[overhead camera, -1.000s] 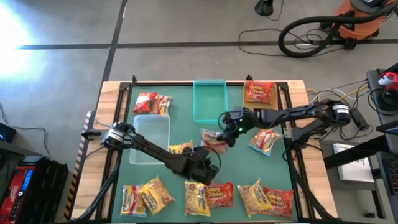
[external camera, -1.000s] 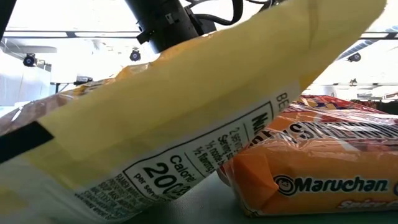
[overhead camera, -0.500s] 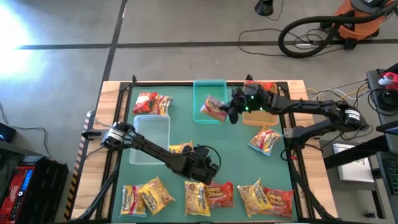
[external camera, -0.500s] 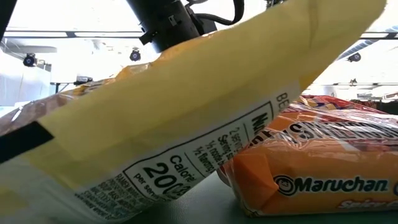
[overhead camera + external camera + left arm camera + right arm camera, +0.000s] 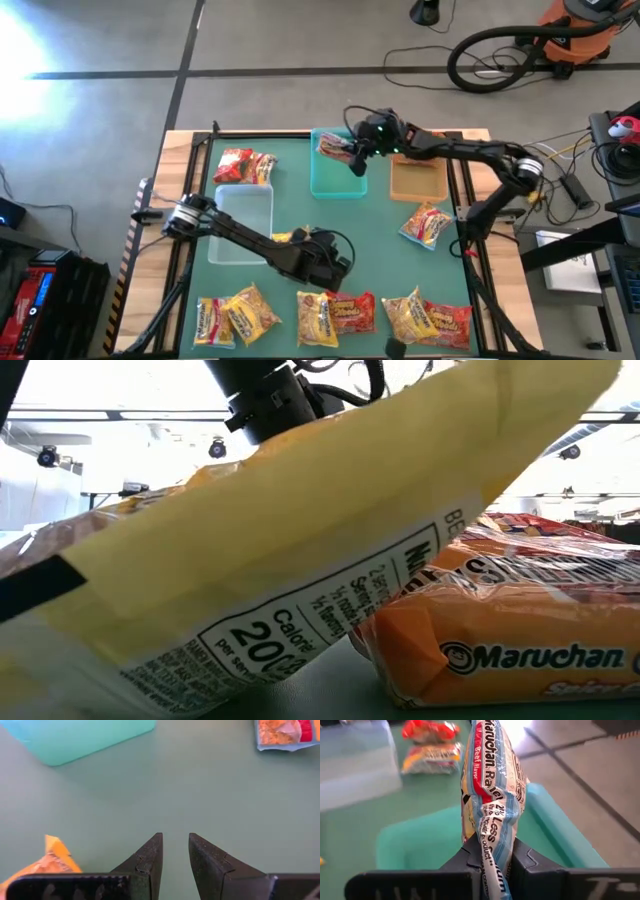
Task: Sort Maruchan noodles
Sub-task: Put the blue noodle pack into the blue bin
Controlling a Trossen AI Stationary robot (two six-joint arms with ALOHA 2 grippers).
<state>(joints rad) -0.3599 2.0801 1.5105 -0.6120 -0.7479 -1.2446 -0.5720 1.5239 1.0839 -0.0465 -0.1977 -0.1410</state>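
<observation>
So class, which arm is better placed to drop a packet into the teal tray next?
Right. The right tool is shut on a beef-flavor packet above the teal tray. The left tool holds nothing, low over the mat near a yellow packet.

Ramen packet (image 5: 337, 148) over the middle tray's (image 5: 337, 185) far end, between two trays (image 5: 242, 240) (image 5: 417, 180)

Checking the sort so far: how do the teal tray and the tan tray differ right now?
The teal tray has the right gripper holding a noodle packet over its far end; only the arm hangs over the tan tray. They are about the same size. Both lie side by side at the table's far edge.
</observation>
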